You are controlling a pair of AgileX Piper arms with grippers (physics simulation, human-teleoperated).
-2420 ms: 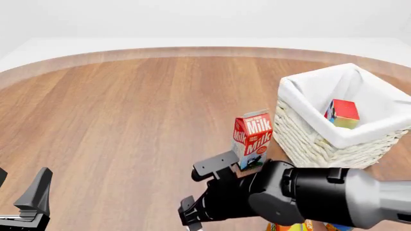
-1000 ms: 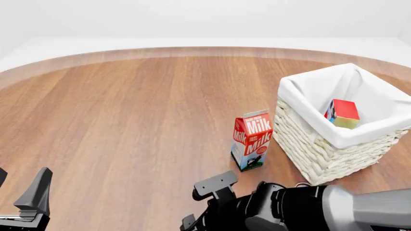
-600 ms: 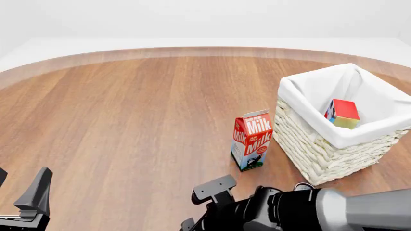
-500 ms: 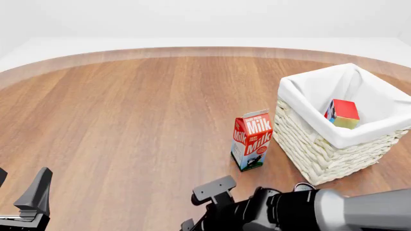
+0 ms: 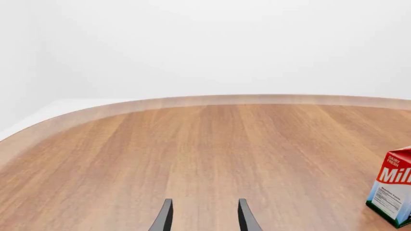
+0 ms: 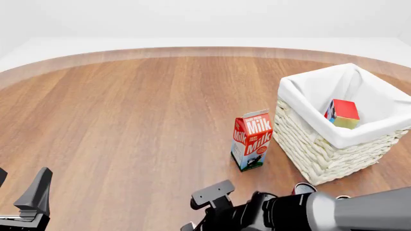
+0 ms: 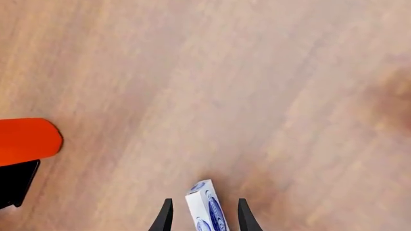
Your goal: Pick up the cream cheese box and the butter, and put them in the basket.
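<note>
The cream cheese box shows in the right wrist view as a small whitish box with blue print, lying on the wood. My right gripper is open, with one finger on either side of the box and a gap on both. In the front view the right arm's dark body is visible at the bottom edge. The butter, red on top, lies inside the whitish wicker basket at the right. My left gripper is open and empty above bare wood, low at the front left.
A red-and-white Milk carton stands upright just left of the basket and also appears in the left wrist view. A small red thing peeks out behind my right arm near the basket's front corner. An orange object lies near the right gripper.
My right arm has sunk lower and nearer the table's front edge, uncovering the milk carton's base and the small red thing. The left arm, the basket and the butter have not moved.
</note>
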